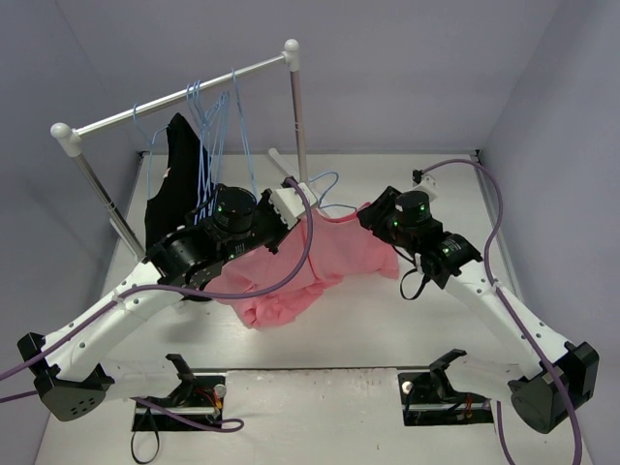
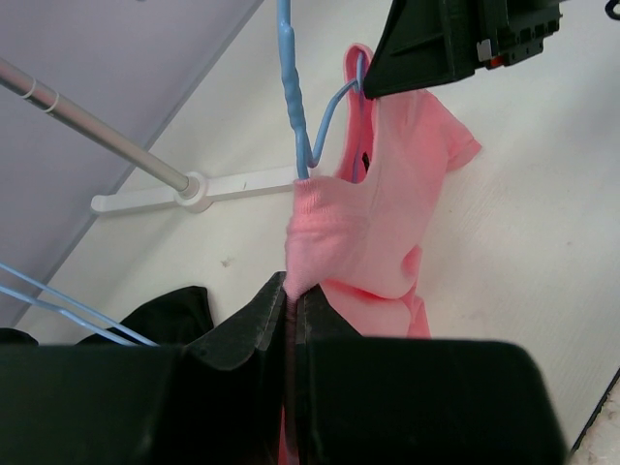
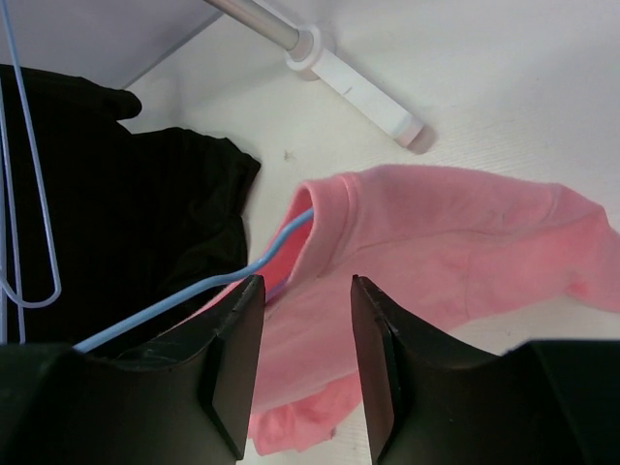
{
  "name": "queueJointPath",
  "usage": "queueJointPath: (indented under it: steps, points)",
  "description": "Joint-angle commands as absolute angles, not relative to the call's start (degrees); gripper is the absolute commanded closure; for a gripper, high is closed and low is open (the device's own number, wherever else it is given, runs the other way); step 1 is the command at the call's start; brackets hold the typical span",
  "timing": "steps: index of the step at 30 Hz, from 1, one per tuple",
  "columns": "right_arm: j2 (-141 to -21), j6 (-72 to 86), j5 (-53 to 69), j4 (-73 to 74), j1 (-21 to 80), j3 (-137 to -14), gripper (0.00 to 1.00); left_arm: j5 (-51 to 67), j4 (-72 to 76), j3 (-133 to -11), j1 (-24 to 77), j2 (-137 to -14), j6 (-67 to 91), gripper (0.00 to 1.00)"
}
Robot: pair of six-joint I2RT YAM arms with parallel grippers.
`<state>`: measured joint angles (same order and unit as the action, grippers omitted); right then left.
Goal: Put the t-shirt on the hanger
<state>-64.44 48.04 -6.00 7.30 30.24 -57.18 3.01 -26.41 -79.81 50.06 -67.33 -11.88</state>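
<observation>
The salmon-pink t-shirt (image 1: 325, 257) hangs lifted between the two arms, its lower part bunched on the table. My left gripper (image 1: 294, 217) is shut on a fold of it near the collar, seen pinched between the fingers in the left wrist view (image 2: 294, 291). A light-blue hanger (image 2: 292, 97) runs into the collar opening; its loop shows above the shirt (image 1: 327, 179). My right gripper (image 3: 305, 291) is open above the shirt (image 3: 455, 242). The hanger wire (image 3: 203, 287) passes beside its left finger into the collar.
A clothes rack (image 1: 184, 95) stands at the back left with several more blue hangers (image 1: 215, 121) and a black garment (image 1: 174, 179). Its white foot (image 3: 358, 82) lies on the table behind the shirt. The black garment (image 3: 126, 213) is at the far left, behind the left arm.
</observation>
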Motion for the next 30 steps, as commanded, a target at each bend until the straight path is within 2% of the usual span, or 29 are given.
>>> queueJointPath:
  steps: [1, 11, 17, 24, 30]
  points:
    - [-62.4, 49.7, -7.7, 3.1, 31.3, -57.1, 0.63, 3.1, -20.9, -81.0, 49.7, -65.9, -12.4, 1.0]
    - [-63.9, 49.7, -7.7, 1.4, 31.3, -57.3, 0.57, 3.9, -20.8, -81.1, 49.7, -65.8, -12.2, 1.0]
    - [-65.1, 49.6, -8.4, 0.6, 31.3, -57.2, 0.57, 4.6, -20.6, -81.0, 49.7, -65.9, -11.4, 1.0]
    - [-66.5, 48.5, -9.1, 0.6, 31.3, -57.0, 0.59, 4.5, -20.7, -81.2, 49.7, -65.2, -11.5, 1.0]
    - [-67.6, 47.6, -9.5, -0.8, 31.3, -57.0, 0.65, 5.7, -20.6, -80.9, 49.7, -65.0, -10.7, 1.0]
